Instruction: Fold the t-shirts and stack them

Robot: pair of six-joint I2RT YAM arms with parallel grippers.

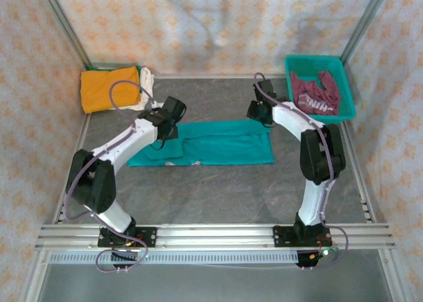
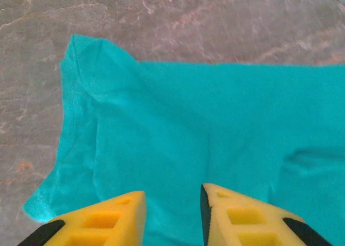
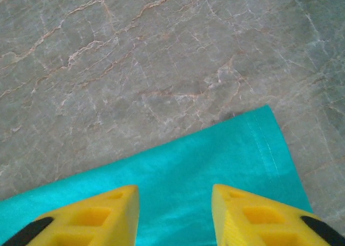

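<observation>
While left gripper (image 2: 173, 197) and right gripper (image 3: 174, 192) gape over teal t-shirt (image 1: 225, 147), maroon t-shirt (image 1: 310, 90) lettering partly legible.

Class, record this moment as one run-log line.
left gripper: open over teal t-shirt | right gripper: open over its corner | orange t-shirt: far left | maroon t-shirt: in basket

Centre frame, we've got the teal t-shirt (image 1: 205, 143), with whitish print patches at its front edge, on a grey table (image 1: 231, 196) marbled with pale and rusty veins. Upper left, we see a flat, unpatterned orange t-shirt (image 1: 106, 88), with a white t-shirt (image 1: 147, 82) at its right edge. Upper right there's a teal lattice basket (image 1: 314, 58), and in it a maroon t-shirt (image 1: 310, 90) with white lettering. The walls (image 1: 198, 18) are pale, dotted with orange floral motifs. In our wrist views the left gripper (image 2: 172, 195) and right gripper (image 3: 174, 189) are bright yellow, with black patches at the bottom corners.
</observation>
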